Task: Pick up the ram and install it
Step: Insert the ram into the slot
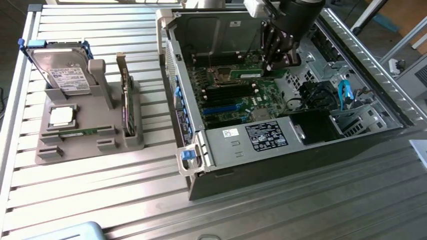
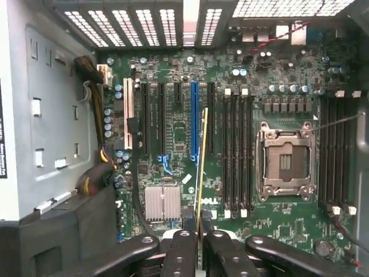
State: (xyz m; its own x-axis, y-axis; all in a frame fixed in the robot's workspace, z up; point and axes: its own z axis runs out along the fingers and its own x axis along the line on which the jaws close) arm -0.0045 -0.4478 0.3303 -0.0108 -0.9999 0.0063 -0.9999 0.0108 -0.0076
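My gripper [image 1: 279, 62] hangs inside the open computer case [image 1: 200, 150], shut on the ram [image 1: 257, 74], a slim green stick held above the motherboard [image 1: 233, 100]. In the wrist view the ram [image 2: 201, 167] appears edge-on as a thin yellow-green line running out from between the black fingers [image 2: 184, 248] of the gripper [image 2: 200, 236]. It hovers between the blue expansion slot [image 2: 194, 121] and a bank of black memory slots [image 2: 236, 150] with white latches. The empty processor socket [image 2: 286, 161] lies past those slots, and a second slot bank [image 2: 337, 150] beyond it.
On the exterior view's left a grey fixture [image 1: 93, 142] holds a hard drive [image 1: 63, 72], a silver processor chip [image 1: 61, 116], an upright expansion card [image 1: 127, 100] and a thin green strip [image 1: 83, 132]. Case walls, a black power supply [image 1: 267, 135] and blue cables [image 1: 345, 92] surround the motherboard.
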